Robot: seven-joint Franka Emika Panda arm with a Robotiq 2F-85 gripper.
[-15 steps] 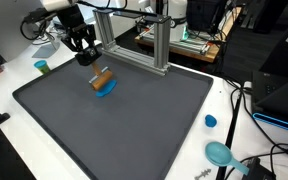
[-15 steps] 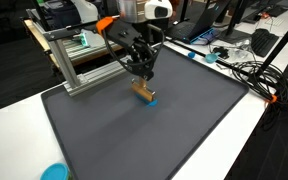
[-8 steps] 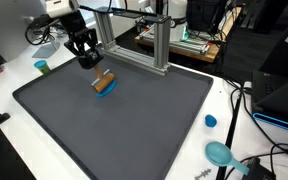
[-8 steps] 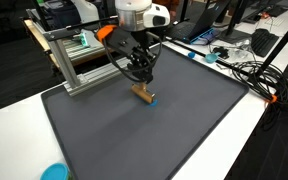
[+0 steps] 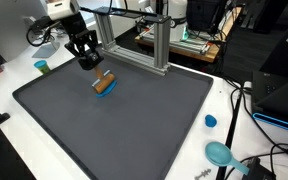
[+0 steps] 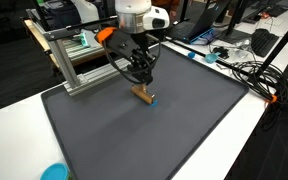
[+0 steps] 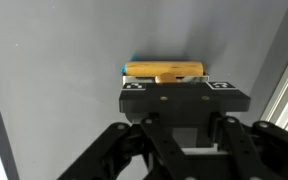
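The tool [image 5: 85,60] had shifted slightly, still holding the wooden block [image 5: 104,82] near the table's [image 5: 134,125] far edge.

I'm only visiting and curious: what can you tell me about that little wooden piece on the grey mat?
The wooden piece is a short tan bar, wood by its look, with a small stub at mid-length. It lies flat on a blue piece on the grey mat. The gripper holds it from above.
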